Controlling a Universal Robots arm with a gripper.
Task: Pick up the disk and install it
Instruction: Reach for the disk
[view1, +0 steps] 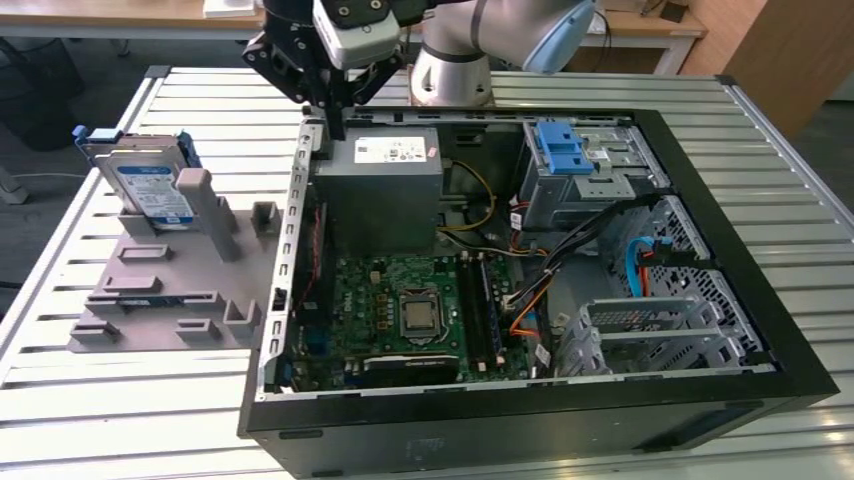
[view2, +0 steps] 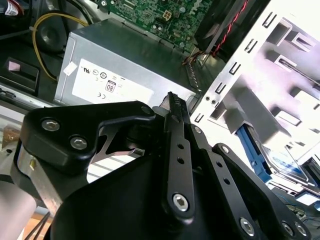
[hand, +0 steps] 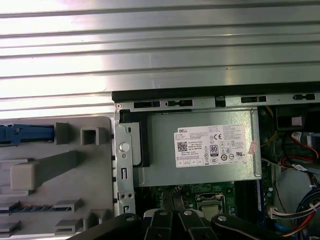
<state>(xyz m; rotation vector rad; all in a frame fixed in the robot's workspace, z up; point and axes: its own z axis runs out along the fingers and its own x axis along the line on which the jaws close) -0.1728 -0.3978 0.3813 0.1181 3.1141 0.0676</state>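
Open black computer case (view1: 534, 412) holds a white-stickered grey metal box (view1: 380, 200). Beside it, blue-framed silver disk (view1: 144, 185) stands on edge. Black gripper (view1: 334, 125) is closed and empty.

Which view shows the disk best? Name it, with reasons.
The exterior view: the disk stands on edge in the grey fixture, label visible. First wrist view shows its blue bracket; second, a partial slice.
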